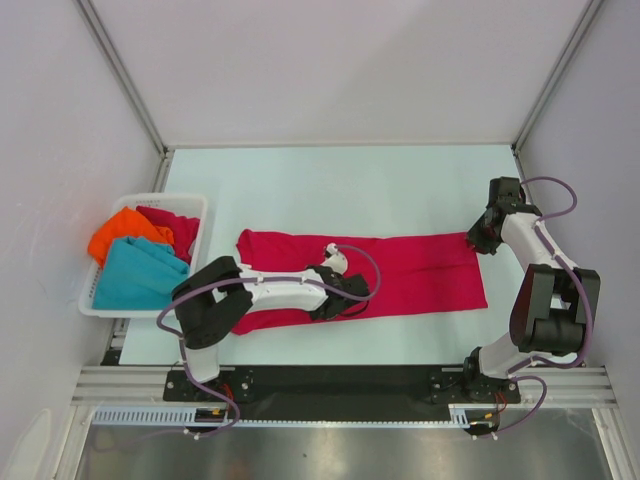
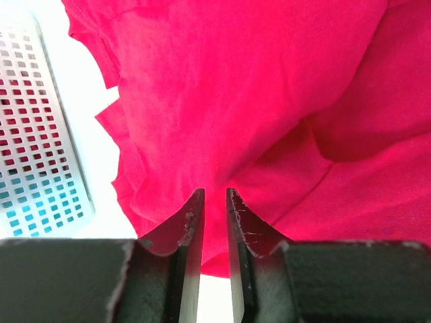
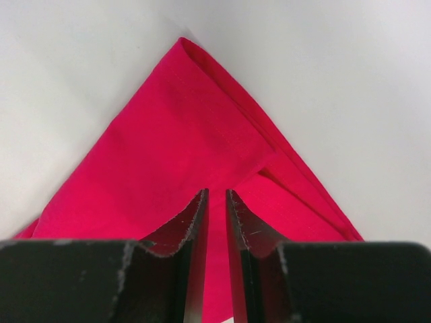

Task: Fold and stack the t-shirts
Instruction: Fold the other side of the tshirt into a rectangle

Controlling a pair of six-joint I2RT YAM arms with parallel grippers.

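A white slotted plastic basket (image 1: pixel 165 197) is seen at the left edge of the pale surface (image 1: pixel 350 190), with its near rim set well back from the front edge. In the left wrist view its perforated wall (image 2: pixel 37 134) is shown as rows of small rectangular slots. The surface is enclosed by plain white panels (image 1: pixel 340 70) at the back and sides, joined by slanted aluminium posts (image 1: pixel 122 75). Along the near edge an aluminium rail (image 1: pixel 110 380) is laid, a black base plate (image 1: pixel 340 395) is set on it, and a brushed metal sheet (image 1: pixel 350 450) is seen below.
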